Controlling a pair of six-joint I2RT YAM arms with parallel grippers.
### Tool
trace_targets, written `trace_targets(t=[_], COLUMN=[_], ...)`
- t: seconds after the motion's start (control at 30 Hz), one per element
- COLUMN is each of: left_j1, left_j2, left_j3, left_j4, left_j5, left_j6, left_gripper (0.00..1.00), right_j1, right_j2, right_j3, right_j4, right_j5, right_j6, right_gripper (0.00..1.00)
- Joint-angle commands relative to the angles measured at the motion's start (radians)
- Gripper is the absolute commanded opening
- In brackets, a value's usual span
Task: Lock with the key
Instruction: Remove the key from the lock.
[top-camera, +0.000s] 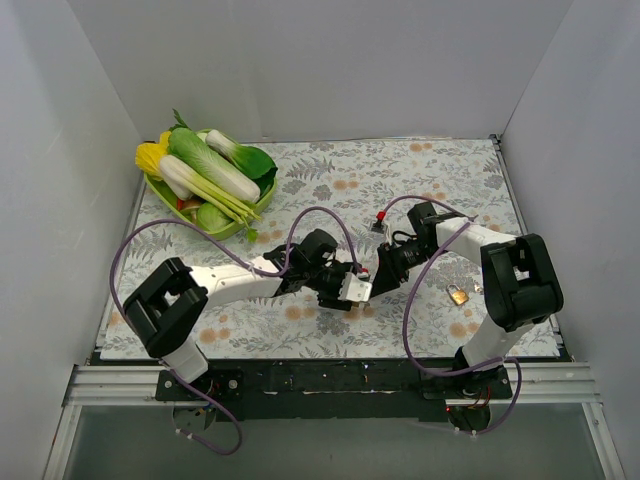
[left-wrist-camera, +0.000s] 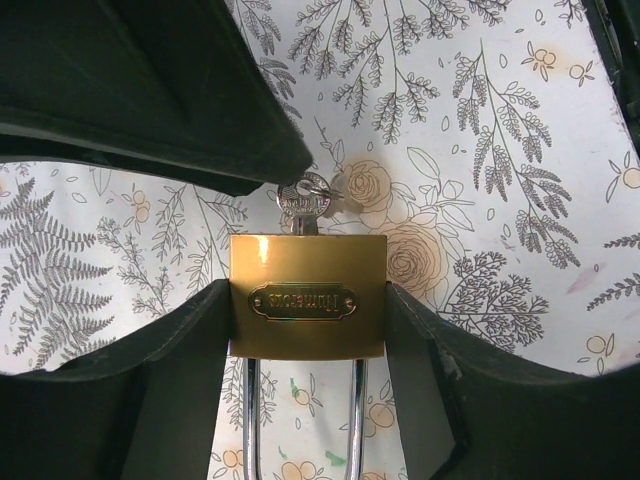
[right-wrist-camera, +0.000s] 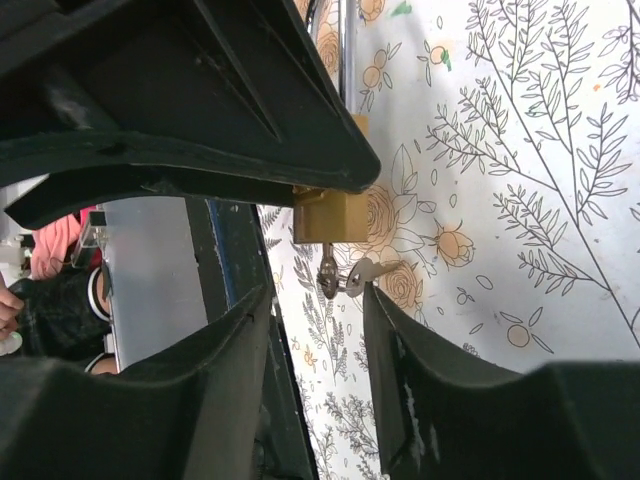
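My left gripper (left-wrist-camera: 308, 330) is shut on a brass padlock (left-wrist-camera: 308, 295) and holds it above the mat, its steel shackle (left-wrist-camera: 252, 420) pointing toward my wrist. A silver key (left-wrist-camera: 305, 203) sits in the keyhole on the padlock's far face. The padlock (right-wrist-camera: 332, 214) and key (right-wrist-camera: 330, 272) also show in the right wrist view, with a second key (right-wrist-camera: 372, 270) on the same ring. My right gripper (right-wrist-camera: 318, 300) is open just short of the key; one fingertip (right-wrist-camera: 372, 300) is very near the second key. In the top view both grippers meet at table centre (top-camera: 366, 280).
A second small brass padlock (top-camera: 458, 294) lies on the mat at the right. A green tray (top-camera: 158, 192) of toy vegetables stands at the back left. White walls enclose the table on three sides. Purple cables loop over both arms.
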Motion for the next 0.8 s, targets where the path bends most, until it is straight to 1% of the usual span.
trace_targets(t=[0.0, 0.13, 0.37, 0.47, 0.5, 0.57, 0.6, 0.77], left_j1=[-0.004, -0.004, -0.004, -0.004, -0.004, -0.004, -0.002, 0.027], left_j2=[-0.106, -0.114, -0.112, -0.112, -0.114, -0.115, -0.115, -0.120], left_j3=[-0.014, -0.017, -0.003, -0.003, -0.006, -0.009, -0.012, -0.040], left_j4=[0.096, 0.107, 0.111, 0.111, 0.113, 0.111, 0.110, 0.124], left_j5=[0.026, 0.027, 0.032, 0.029, 0.029, 0.026, 0.018, 0.010], left_j6=[0.026, 0.016, 0.005, 0.005, 0.005, 0.005, 0.006, -0.003], left_gripper=[0.00, 0.00, 0.00, 0.00, 0.00, 0.00, 0.00, 0.00], right_j1=[0.003, 0.003, 0.023, 0.028, 0.028, 0.028, 0.026, -0.013], right_j2=[0.020, 0.020, 0.035, 0.035, 0.034, 0.034, 0.035, 0.037], right_j3=[-0.004, -0.002, -0.001, 0.001, 0.002, 0.007, 0.010, 0.002], right_j4=[-0.013, 0.016, 0.024, 0.024, 0.022, -0.010, -0.030, -0.148], right_j5=[-0.037, -0.038, -0.057, -0.063, -0.061, -0.054, -0.051, -0.031], right_j6=[-0.006, 0.023, 0.028, 0.031, 0.030, 0.010, -0.007, -0.124], right_gripper=[0.52, 0.53, 0.47, 0.35, 0.23, 0.07, 0.01, 0.01])
